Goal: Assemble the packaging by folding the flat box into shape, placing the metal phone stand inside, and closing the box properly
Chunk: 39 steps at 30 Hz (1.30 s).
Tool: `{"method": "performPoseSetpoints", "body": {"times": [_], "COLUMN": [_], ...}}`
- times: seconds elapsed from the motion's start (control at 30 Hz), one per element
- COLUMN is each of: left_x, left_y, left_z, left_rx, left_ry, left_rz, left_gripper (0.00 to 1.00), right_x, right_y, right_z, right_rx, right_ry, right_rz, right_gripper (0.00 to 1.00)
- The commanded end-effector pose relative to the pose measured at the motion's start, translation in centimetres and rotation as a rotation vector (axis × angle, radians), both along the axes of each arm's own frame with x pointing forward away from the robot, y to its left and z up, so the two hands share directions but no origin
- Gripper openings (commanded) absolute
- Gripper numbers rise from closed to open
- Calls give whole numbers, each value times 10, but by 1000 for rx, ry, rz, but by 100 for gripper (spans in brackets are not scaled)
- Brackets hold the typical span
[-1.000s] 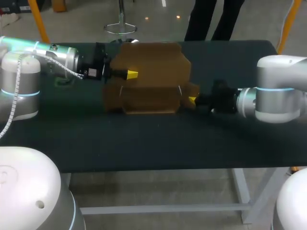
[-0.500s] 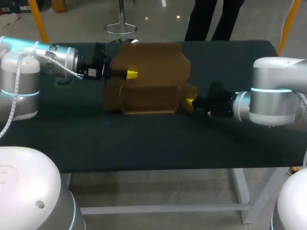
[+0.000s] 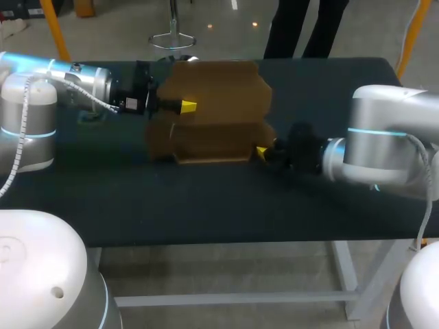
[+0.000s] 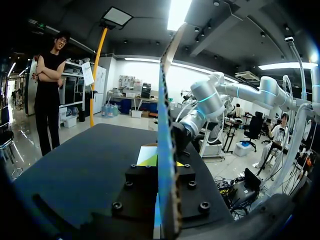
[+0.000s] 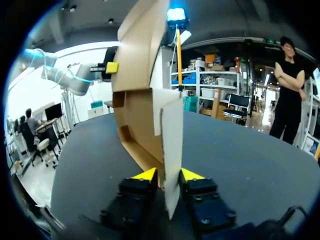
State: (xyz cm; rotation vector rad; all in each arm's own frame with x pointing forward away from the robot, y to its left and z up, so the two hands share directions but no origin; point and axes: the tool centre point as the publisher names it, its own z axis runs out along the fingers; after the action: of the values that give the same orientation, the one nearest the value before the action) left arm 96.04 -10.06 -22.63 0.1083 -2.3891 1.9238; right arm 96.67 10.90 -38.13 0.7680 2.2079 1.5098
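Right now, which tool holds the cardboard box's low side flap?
Neither: the right tool, down at the table, is opening around it; the left tool grips the cardboard box's tall upright panel.

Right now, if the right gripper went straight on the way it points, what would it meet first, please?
The box: the right gripper is opening around its side flap, so going on it would press into the box's folded wall just ahead, I think.

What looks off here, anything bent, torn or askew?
Nothing damaged. The cardboard box stands half-folded, its upper panel in the left gripper, a side flap loose between the right gripper's opening fingers. Only oddity: no metal phone stand shows on the table.
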Motion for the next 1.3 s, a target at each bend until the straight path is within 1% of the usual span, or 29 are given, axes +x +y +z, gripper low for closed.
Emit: {"method": "performPoseSetpoints", "body": {"times": [0.03, 0.5, 0.7, 0.83, 0.9, 1.1, 1.2, 1.3], "left_x": [1, 1, 1, 1, 1, 1, 1, 1], "left_y": [-1, -1, -1, -1, -1, -1, -1, -1], "left_z": [-2, -2, -2, -2, -2, -2, -2, -2], "left_rx": [0, 0, 0, 0, 0, 0, 0, 0], "left_ry": [1, 1, 1, 1, 1, 1, 1, 1], "left_rz": [-4, -4, -4, -4, -4, -4, -4, -4], "left_gripper": [0, 0, 0, 0, 0, 0, 0, 0], "right_x": [-5, -19, -23, -26, -27, -32, -36, -40], "right_y": [9, 23, 30, 30, 30, 31, 31, 30], "right_z": [-2, -1, -1, -2, -2, -2, -2, -3], "right_rx": [-5, 4, -6, -8, -7, -4, -2, 2], "right_ry": [-16, -6, -11, -7, -5, -4, -2, 3], "right_rz": [-36, -70, -81, -89, -96, -107, -110, -110], "right_gripper": [38, 38, 41, 48, 50, 66, 79, 81]}}
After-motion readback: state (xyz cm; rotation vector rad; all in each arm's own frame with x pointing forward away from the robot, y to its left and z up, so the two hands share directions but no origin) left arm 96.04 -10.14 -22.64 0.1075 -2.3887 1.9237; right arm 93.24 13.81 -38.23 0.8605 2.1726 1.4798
